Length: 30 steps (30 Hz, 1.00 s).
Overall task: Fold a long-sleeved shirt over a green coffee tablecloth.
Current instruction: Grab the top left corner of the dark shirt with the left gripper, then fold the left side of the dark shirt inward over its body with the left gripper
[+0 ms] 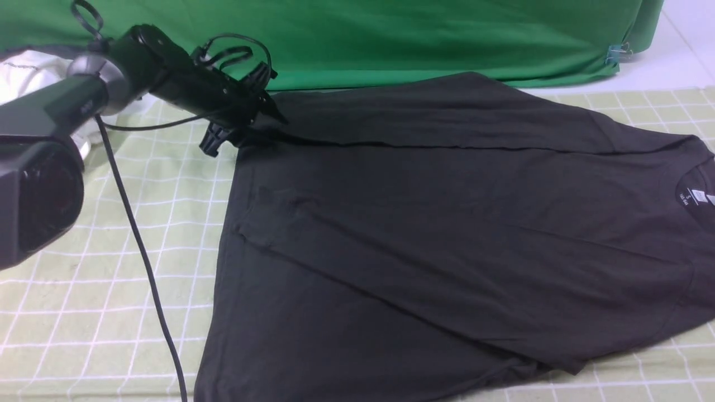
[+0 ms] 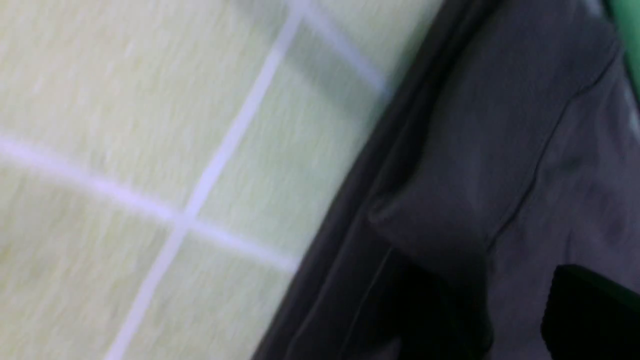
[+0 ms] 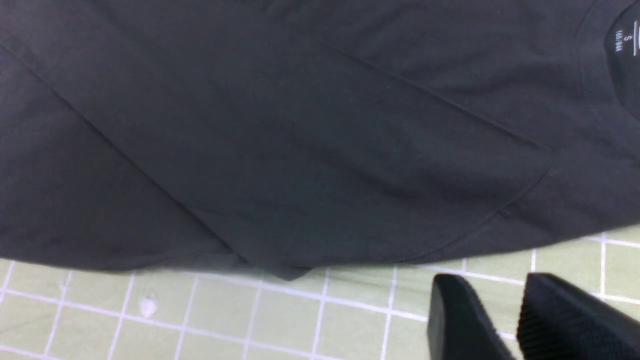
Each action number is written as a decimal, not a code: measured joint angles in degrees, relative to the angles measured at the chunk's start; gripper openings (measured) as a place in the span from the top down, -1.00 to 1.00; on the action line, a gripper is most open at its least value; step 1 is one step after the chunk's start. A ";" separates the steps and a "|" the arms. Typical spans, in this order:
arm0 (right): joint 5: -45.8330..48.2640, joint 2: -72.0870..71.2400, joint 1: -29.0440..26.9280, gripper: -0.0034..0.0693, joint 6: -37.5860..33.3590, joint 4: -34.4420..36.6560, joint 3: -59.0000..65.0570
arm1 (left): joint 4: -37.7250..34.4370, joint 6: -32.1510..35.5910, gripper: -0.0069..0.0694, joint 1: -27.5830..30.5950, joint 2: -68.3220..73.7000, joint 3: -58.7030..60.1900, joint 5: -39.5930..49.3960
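The black long-sleeved shirt (image 1: 435, 223) lies spread on the pale yellow-green grid tablecloth (image 1: 111, 251), neck label (image 1: 695, 196) at the right, one sleeve folded across its far side. No chest logo shows. My left gripper (image 1: 246, 131) is down at the shirt's far left corner. In the left wrist view its fingers (image 2: 440, 320) stand apart over the bunched hem of the shirt (image 2: 500, 125), so the gripper (image 2: 520, 320) is open. My right gripper (image 3: 492, 287) is out of the front view; it hovers open over the tablecloth (image 3: 225, 310) just off the near edge of the shirt (image 3: 300, 140).
Plain vivid green fabric (image 1: 391, 33) hangs along the back, held by a clip (image 1: 617, 54). A white garment (image 1: 28, 70) lies at the far left behind the left arm. The arm's black cable (image 1: 139, 251) trails across the cloth toward the front.
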 joint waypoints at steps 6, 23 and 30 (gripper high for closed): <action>0.00 0.00 0.00 0.37 0.12 0.00 0.00 | -0.47 -0.11 -0.03 -0.32 0.31 0.00 -4.47; -0.21 0.00 0.00 0.37 -0.03 0.00 0.00 | -6.98 6.43 0.75 -0.14 -0.88 -6.92 9.77; -0.21 0.00 0.00 0.36 -0.11 0.00 0.00 | -3.15 -0.24 0.75 -0.52 -14.49 -9.42 17.94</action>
